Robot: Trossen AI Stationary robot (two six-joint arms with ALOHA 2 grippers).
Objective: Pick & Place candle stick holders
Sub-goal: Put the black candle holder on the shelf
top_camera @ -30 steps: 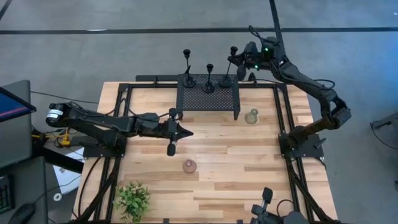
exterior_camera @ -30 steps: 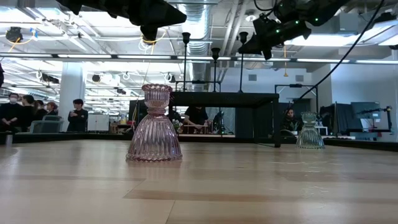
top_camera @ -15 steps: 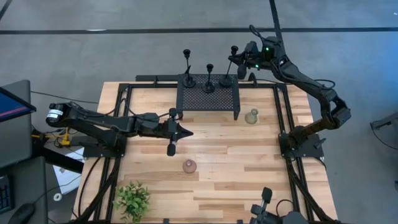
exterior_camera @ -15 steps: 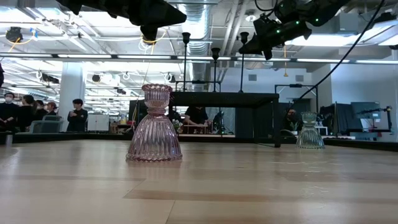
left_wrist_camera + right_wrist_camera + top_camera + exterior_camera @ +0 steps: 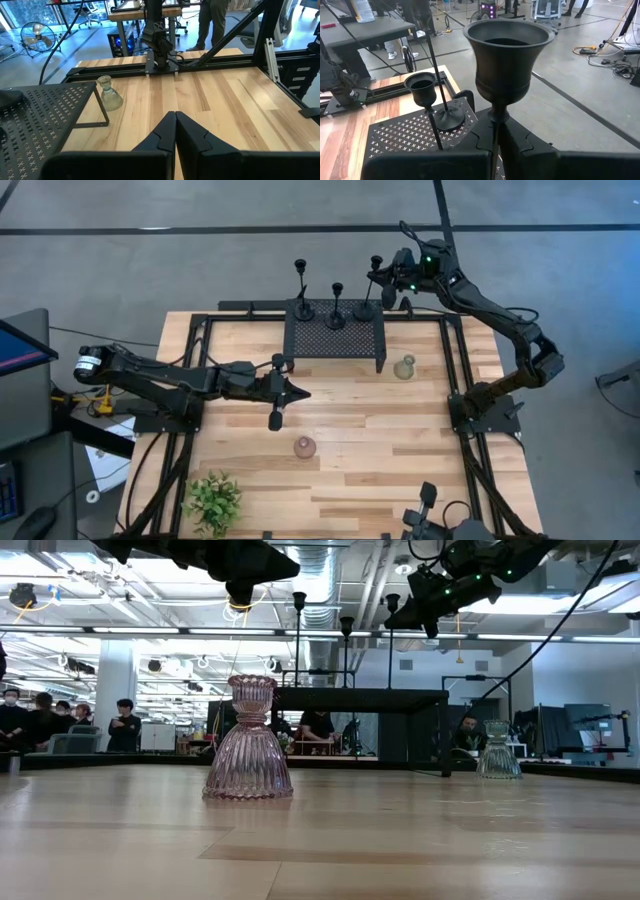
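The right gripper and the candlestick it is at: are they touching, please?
Touching. The right wrist view shows the right gripper shut on the candlestick's thin stem just below its cup, no gap visible.

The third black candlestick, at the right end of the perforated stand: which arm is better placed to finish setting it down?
The right. Its gripper is shut on the stem of that candlestick, above the stand where two others stand. The left gripper is shut and empty over mid-table.

Open tabletop (image 5: 350, 415) before perforated rack (image 5: 335, 335), seemingly.
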